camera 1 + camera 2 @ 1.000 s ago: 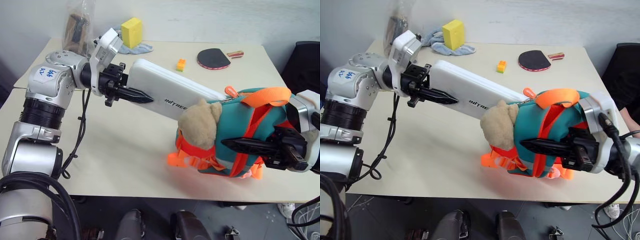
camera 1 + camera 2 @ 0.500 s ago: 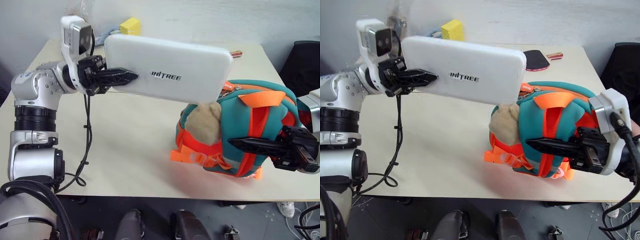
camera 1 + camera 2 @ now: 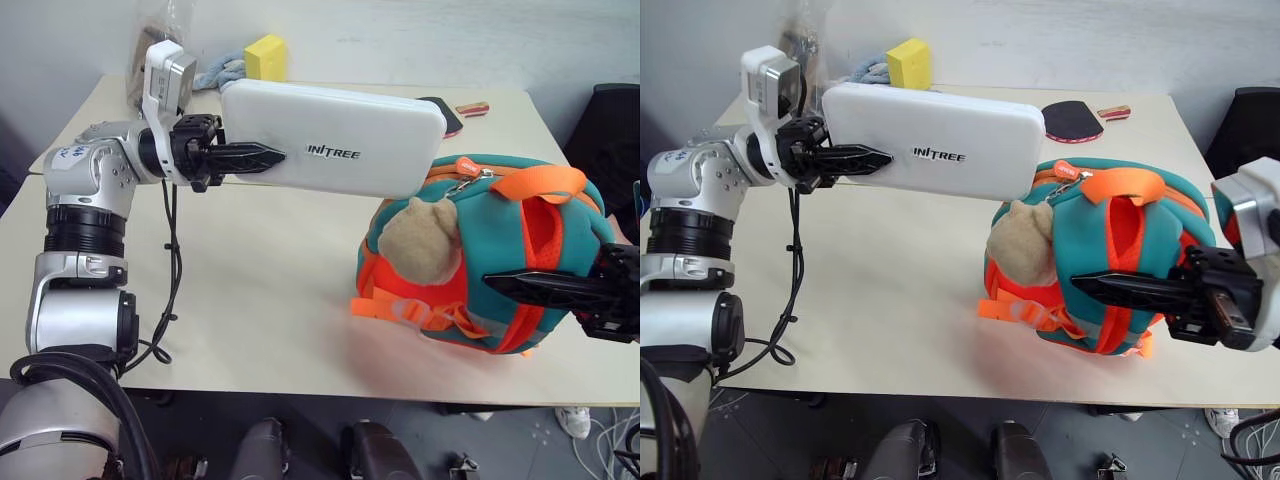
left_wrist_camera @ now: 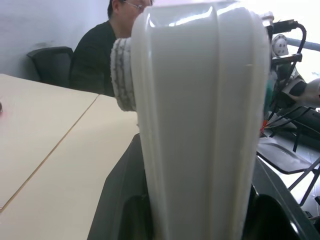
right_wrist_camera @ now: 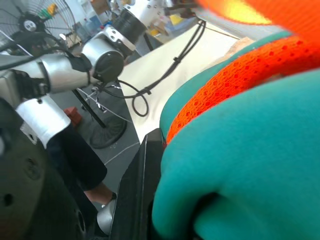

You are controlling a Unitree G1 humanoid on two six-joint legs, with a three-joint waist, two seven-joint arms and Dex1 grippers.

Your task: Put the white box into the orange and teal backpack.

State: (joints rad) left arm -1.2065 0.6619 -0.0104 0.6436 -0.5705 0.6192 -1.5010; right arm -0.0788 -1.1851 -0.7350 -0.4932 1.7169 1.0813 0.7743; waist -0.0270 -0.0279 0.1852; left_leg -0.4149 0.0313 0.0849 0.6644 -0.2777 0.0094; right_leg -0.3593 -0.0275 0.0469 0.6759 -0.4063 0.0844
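White box [image 3: 335, 136], smooth and round-cornered, clamped by left gripper [image 3: 262, 157]; right gripper [image 3: 1110, 289] pinches soft backpack [image 3: 1090, 250].

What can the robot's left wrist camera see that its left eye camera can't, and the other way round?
Left wrist view: a person in dark clothes sitting past the table. Left eye view: the orange and teal backpack with its plush toy, the right gripper holding it, and a yellow block. Both: the white box clamped in the left gripper, over the tan table.

head stereo: down on table [image 3: 250, 300] | wrists: close-up
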